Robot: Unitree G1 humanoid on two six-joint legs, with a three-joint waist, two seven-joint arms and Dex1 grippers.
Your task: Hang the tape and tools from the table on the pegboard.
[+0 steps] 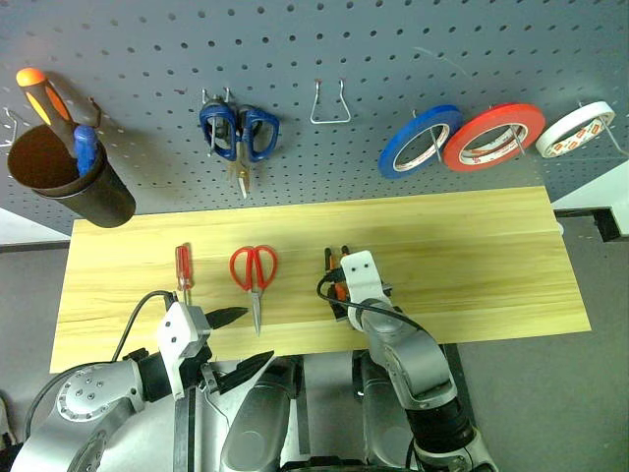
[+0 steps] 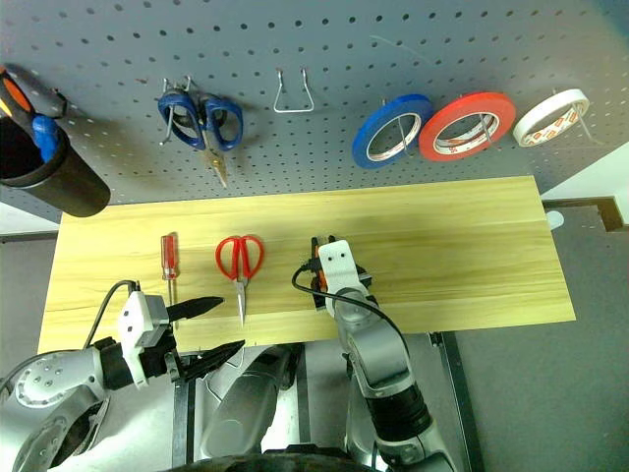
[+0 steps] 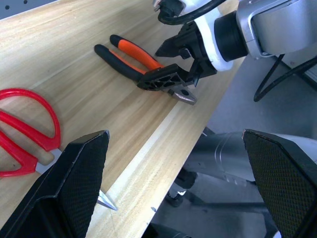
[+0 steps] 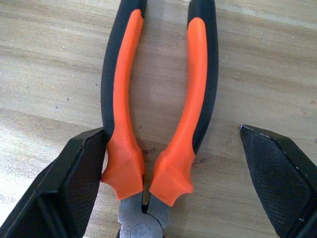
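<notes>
right gripper (image 4: pixel 168 188) poised over the pliers (image 4: pixel 158 99) on the table (image 1: pixel 491 265); nothing gripped.

right fingers spread wide, one on each side of the pliers' handles near the pivot, close but no clamping seen; pliers lie flat between them, handles pointing away from the fingertips. left gripper (image 1: pixel 236 342) likewise wide open and empty, at the table's near edge, the red-handled scissors (image 1: pixel 254 275) just beyond its fingertips and the red-handled screwdriver (image 1: pixel 183 269) next to them. red tape (image 1: pixel 493 136) hangs on a pegboard (image 1: pixel 344 49) hook between the blue roll (image 1: pixel 421 141) and white roll (image 1: pixel 575 129).
</notes>
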